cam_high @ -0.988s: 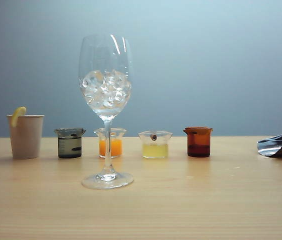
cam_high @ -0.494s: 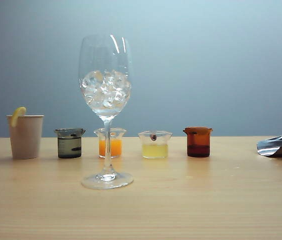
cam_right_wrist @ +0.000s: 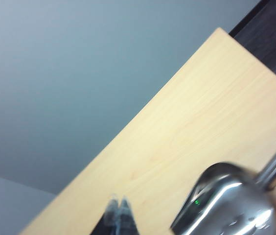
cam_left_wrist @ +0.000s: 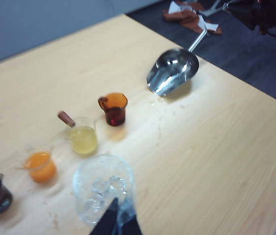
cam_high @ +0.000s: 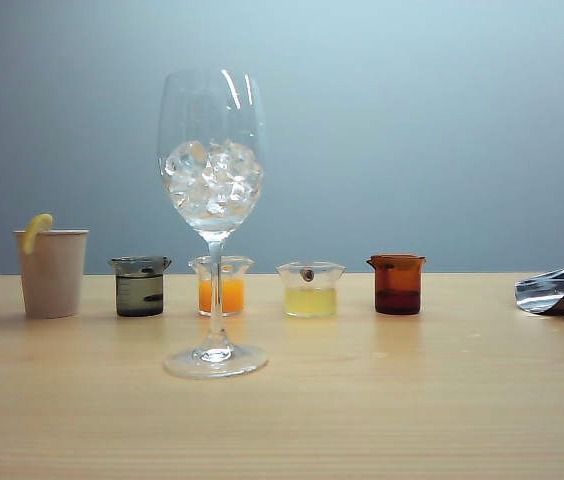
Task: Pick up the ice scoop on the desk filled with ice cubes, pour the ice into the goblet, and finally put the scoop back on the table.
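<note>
Exterior view: camera low, near table [cam_high: 362, 420] height, level, facing a plain blue-grey wall; goblet [cam_high: 212, 220] close, left of centre, row of small vessels behind it.

Left wrist view: high, looking down obliquely across the tabletop; left gripper [cam_left_wrist: 116, 223] at bottom edge, goblet just beneath it, ice scoop [cam_left_wrist: 172, 72] far, upper right.

Right wrist view: close, tilted, blurred; right gripper [cam_right_wrist: 120, 215], tips together, at bottom edge, scoop at lower right, wall filling upper left.

Shared: goblet in exterior and left wrist; scoop in all three, cut at the right edge of exterior.
</note>
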Robot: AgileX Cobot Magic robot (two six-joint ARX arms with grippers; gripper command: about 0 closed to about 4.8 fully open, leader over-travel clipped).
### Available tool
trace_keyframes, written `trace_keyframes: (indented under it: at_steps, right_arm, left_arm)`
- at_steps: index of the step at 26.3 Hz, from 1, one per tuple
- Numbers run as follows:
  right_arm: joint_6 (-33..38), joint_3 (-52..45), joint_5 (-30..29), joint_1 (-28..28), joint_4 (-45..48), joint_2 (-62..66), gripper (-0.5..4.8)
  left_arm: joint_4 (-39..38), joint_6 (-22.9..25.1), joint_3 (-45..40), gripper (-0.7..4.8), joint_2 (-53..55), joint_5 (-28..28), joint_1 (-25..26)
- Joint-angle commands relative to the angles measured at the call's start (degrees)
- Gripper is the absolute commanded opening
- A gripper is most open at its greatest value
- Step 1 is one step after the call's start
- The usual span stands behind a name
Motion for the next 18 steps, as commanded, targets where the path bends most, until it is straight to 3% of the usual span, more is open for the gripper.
trace_keyframes:
  at_steps: [1, 6, 9, 18]
  right_arm:
    - [-5.70, 0.26, 3.87, 5.33, -6.84, -6.54, -0.09]
    - [-13.99, 0.28, 9.07, 15.58, -16.83, -16.66, -0.09]
    - [-20.94, 0.24, 16.79, 26.08, -24.35, -25.29, -0.09]
    - [-30.38, -2.60, 35.08, 48.61, -31.39, -36.44, -0.09]
  left_arm:
    - [-0.52, 0.48, 0.11, -0.05, -3.02, -0.70, 0.07]
    - [-0.72, 0.39, -2.14, -0.05, -9.44, -0.90, 0.07]
    - [-0.31, -0.13, -6.69, -0.05, -17.38, -1.75, 0.07]
    - [9.11, -1.53, -21.07, -0.05, -30.71, -1.68, 0.07]
